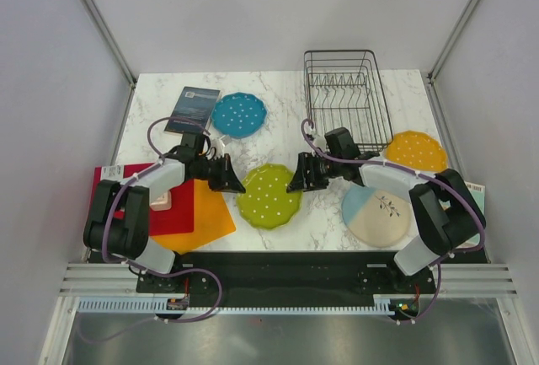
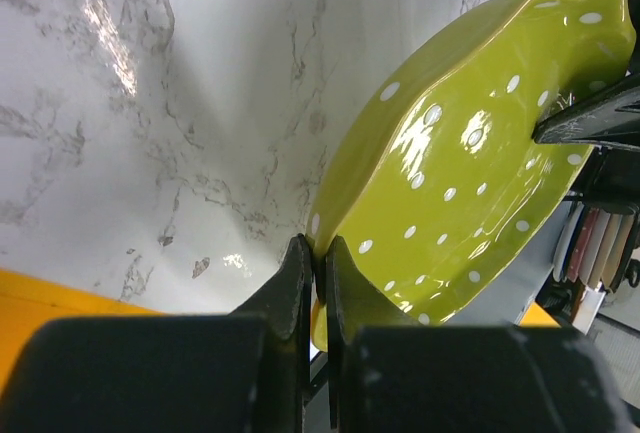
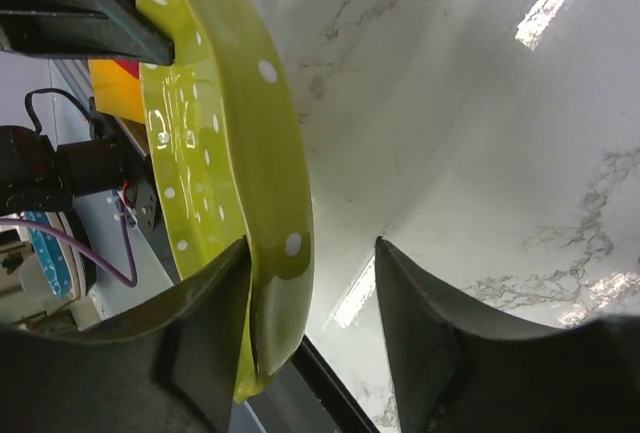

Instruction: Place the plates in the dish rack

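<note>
Pale grey walls close off the left, far and right sides. The white marbled worktop runs up to them.

The dish rack, black wire, stands at the far right of the worktop with no plates in it. The marble to its left holds a teal plate and a dark booklet.

An orange sheet and a red sheet lie overlapped at the near left edge. A dark booklet lies at the far left.

- Cream plate: near right.
- Lime-green plate: centre.
- Orange plate: just beside the rack's near right corner.
- Teal plate: beside the booklet.

The left end effector is pinched tight on the lime-green plate's left rim. The right end effector straddles the opposite rim with its jaws parted, one finger against the plate and the other apart from it. Whether the plate rests flat cannot be told.
</note>
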Robot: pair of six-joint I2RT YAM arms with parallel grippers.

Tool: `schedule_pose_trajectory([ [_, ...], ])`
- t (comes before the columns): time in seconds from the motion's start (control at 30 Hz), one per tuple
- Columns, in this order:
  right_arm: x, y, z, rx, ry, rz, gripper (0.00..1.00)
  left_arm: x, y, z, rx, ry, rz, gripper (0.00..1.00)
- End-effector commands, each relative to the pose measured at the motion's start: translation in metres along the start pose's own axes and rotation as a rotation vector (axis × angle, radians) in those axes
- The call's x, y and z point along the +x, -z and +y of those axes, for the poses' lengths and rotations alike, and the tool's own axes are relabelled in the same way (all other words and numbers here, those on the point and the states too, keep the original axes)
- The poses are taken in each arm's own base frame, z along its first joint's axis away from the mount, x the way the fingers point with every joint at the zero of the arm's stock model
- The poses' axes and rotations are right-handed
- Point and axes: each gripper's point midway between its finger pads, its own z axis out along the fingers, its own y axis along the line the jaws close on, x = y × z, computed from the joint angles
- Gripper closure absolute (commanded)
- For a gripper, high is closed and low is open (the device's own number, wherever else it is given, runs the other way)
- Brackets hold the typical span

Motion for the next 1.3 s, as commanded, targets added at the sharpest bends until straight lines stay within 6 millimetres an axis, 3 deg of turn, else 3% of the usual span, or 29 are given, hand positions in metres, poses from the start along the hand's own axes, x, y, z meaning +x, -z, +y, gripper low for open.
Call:
schedule_pose_trajectory([
  [0.0, -0.021, 0.012, 0.031, -0.085, 0.082, -0.047, 0.45, -0.025, 0.012, -0.043, 0.158, -0.066, -0.051, 0.98],
  [0.17, -0.026, 0.014, 0.042, -0.123, 0.101, -0.056, 0.67, -0.025, 0.012, -0.043, 0.156, -0.065, -0.057, 0.98],
  [0.27, -0.034, 0.018, 0.052, -0.144, 0.122, -0.070, 0.87, -0.028, 0.013, -0.041, 0.136, -0.069, -0.071, 0.93],
  [0.3, -0.035, 0.020, 0.053, -0.143, 0.136, -0.066, 1.00, -0.033, 0.014, -0.040, 0.119, -0.076, -0.087, 0.86],
  [0.4, -0.050, 0.029, 0.063, -0.129, 0.219, -0.070, 1.00, -0.044, 0.019, -0.038, 0.064, -0.109, -0.130, 0.55],
  [0.43, -0.056, 0.033, 0.066, -0.116, 0.251, -0.074, 1.00, -0.049, 0.024, -0.037, 0.042, -0.146, -0.149, 0.51],
  [0.47, -0.080, 0.044, 0.080, -0.113, 0.326, -0.117, 1.00, -0.052, 0.028, -0.035, 0.015, -0.155, -0.152, 0.48],
  [0.53, -0.098, 0.060, 0.078, -0.054, 0.401, -0.128, 1.00, -0.078, 0.048, -0.035, -0.063, -0.241, -0.235, 0.40],
  [0.57, -0.120, 0.073, 0.088, -0.038, 0.425, -0.155, 1.00, -0.087, 0.056, -0.036, -0.087, -0.262, -0.266, 0.38],
  [0.63, -0.154, 0.093, 0.082, 0.021, 0.444, -0.220, 1.00, -0.112, 0.082, -0.039, -0.140, -0.316, -0.370, 0.30],
  [0.67, -0.178, 0.105, 0.087, 0.046, 0.457, -0.261, 1.00, -0.122, 0.097, -0.050, -0.149, -0.360, -0.433, 0.28],
  [0.7, -0.196, 0.118, 0.079, 0.084, 0.448, -0.301, 1.00, -0.136, 0.110, -0.055, -0.171, -0.399, -0.503, 0.22],
  [0.8, -0.249, 0.150, 0.069, 0.203, 0.465, -0.414, 1.00, -0.151, 0.135, -0.076, -0.173, -0.500, -0.641, 0.09],
  [0.83, -0.269, 0.167, 0.075, 0.238, 0.496, -0.476, 1.00, -0.153, 0.139, -0.079, -0.174, -0.513, -0.665, 0.08],
  [0.9, -0.297, 0.183, 0.051, 0.365, 0.476, -0.543, 1.00, -0.154, 0.140, -0.077, -0.182, -0.518, -0.690, 0.05],
  [0.93, -0.315, 0.201, 0.052, 0.432, 0.478, -0.611, 1.00, -0.156, 0.139, -0.075, -0.186, -0.515, -0.699, 0.05],
  [0.97, -0.329, 0.213, 0.033, 0.554, 0.440, -0.664, 1.00, -0.157, 0.138, -0.070, -0.204, -0.496, -0.702, 0.05],
  [1.03, -0.346, 0.236, 0.024, 0.664, 0.416, -0.751, 1.00, -0.159, 0.130, -0.062, -0.207, -0.453, -0.684, 0.05],
  [1.07, -0.358, 0.259, 0.015, 0.777, 0.382, -0.844, 1.00, -0.159, 0.128, -0.060, -0.210, -0.445, -0.679, 0.05],
  [1.13, -0.366, 0.274, 0.004, 0.872, 0.357, -0.913, 1.00, -0.162, 0.123, -0.059, -0.211, -0.450, -0.683, 0.05],
  [1.2, -0.375, 0.307, -0.005, 1.014, 0.276, -1.044, 1.00, -0.164, 0.120, -0.054, -0.227, -0.444, -0.680, 0.05],
  [1.27, -0.385, 0.317, -0.007, 1.066, 0.282, -1.083, 1.00, -0.166, 0.121, -0.055, -0.228, -0.452, -0.683, 0.06],
])
